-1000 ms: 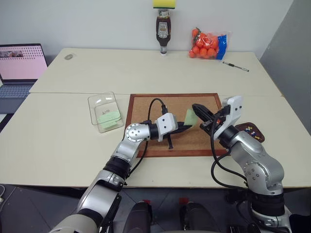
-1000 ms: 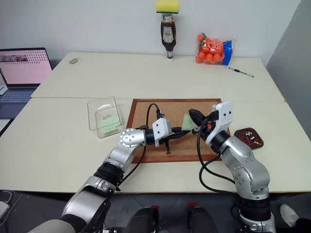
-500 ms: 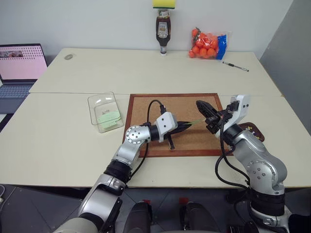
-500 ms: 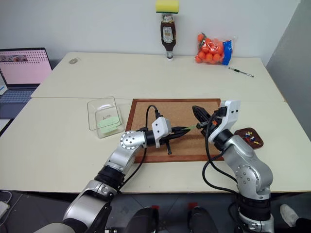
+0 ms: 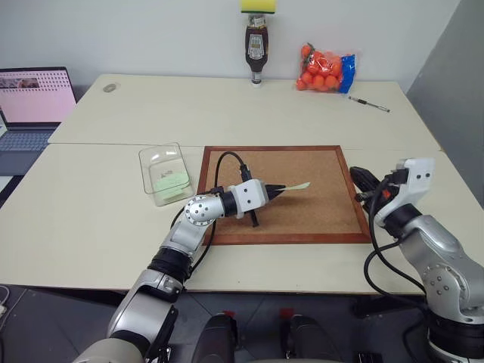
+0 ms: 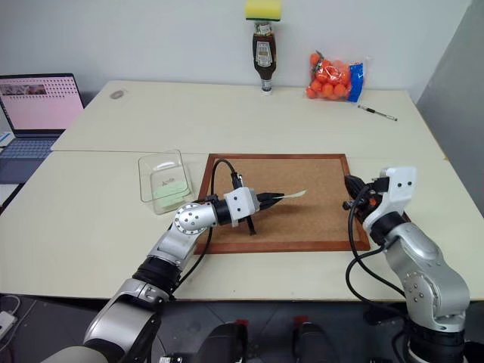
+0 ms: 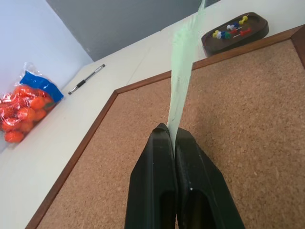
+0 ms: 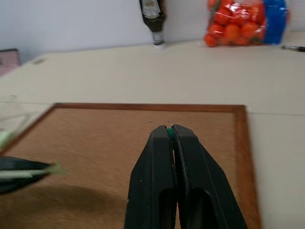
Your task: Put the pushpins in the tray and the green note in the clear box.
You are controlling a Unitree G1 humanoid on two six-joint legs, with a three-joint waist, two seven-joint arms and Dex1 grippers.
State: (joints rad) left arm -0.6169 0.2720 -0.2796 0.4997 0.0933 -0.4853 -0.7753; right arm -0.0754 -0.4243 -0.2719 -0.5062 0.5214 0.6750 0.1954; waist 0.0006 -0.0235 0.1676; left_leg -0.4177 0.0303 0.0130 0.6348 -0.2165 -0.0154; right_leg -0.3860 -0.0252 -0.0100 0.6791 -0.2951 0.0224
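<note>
left gripper: smooth black fingers pinched on the thin pale green note, held edge-on over the grainy corkboard | right gripper: clamped on a tiny green pushpin | glossy brown tray holds bead-like pushpins | clear box lies beside the corkboard

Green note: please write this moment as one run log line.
left hand: shut on note | note: above corkboard | right hand: shut on green pin

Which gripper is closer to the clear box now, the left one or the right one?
Left. The left gripper is over the corkboard, a short way from the clear box. The right gripper is at the corkboard's right edge.
</note>
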